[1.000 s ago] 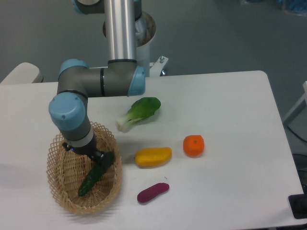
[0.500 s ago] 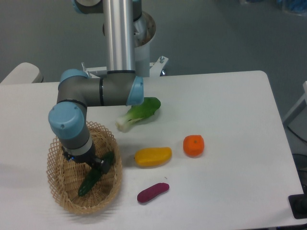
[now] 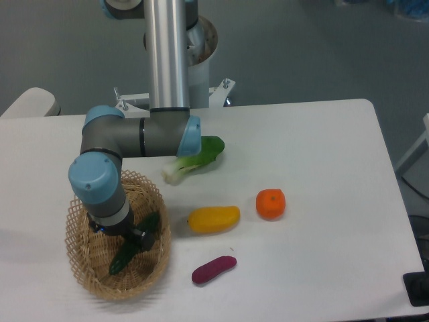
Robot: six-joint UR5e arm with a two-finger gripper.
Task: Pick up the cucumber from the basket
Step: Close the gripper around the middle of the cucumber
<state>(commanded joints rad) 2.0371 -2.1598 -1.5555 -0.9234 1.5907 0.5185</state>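
Observation:
The tan wicker basket (image 3: 100, 288) stands at the front left of the white table. The dark green cucumber (image 3: 122, 259) lies slanted inside it, its lower end toward the front and its upper end (image 3: 151, 221) toward the right rim. My gripper (image 3: 140, 239) is lowered into the basket, right at the cucumber's middle. The wrist above hides most of the fingers. I cannot tell whether the fingers are closed on the cucumber.
A bok choy (image 3: 194, 157) lies behind the basket, partly under my arm's elbow. A yellow fruit (image 3: 213, 219), an orange (image 3: 271, 203) and a purple sweet potato (image 3: 214, 269) lie to the right of the basket. The table's front edge is close.
My wrist has sunk lower into the basket and the elbow has dropped. The gripper is now down at the cucumber's middle. The cucumber has hardly moved.

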